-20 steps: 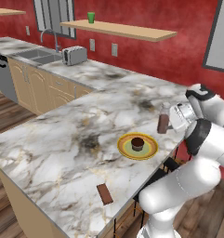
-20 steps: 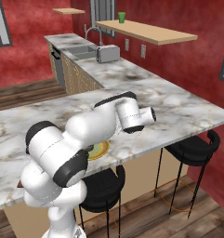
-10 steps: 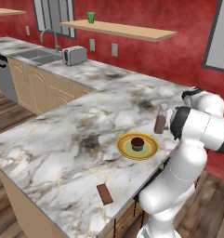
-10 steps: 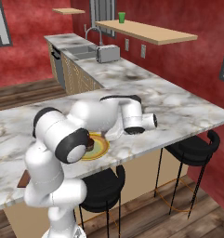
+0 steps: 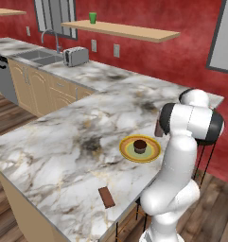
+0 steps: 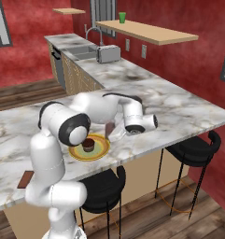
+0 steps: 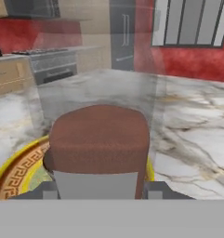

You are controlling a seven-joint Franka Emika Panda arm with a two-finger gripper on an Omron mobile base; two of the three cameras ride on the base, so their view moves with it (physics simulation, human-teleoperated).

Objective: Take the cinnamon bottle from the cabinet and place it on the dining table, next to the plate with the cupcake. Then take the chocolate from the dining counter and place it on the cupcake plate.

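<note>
Pincer [image 6: 115,132] grips cinnamon bottle [image 6: 110,128] just beside plate [image 6: 89,152]

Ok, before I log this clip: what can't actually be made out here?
- Gripper: in the right base view the hand covers it, so open or shut can't be read.
- Cinnamon bottle: in the hand view its lower part is cut off by the bottom edge; in the left base view the arm hides most of it.
- Bottle base: whether it rests on the dining table is hidden.
- Cupcake: hidden behind the bottle in the hand view.
- Chocolate: partly behind the arm in the right base view.
</note>
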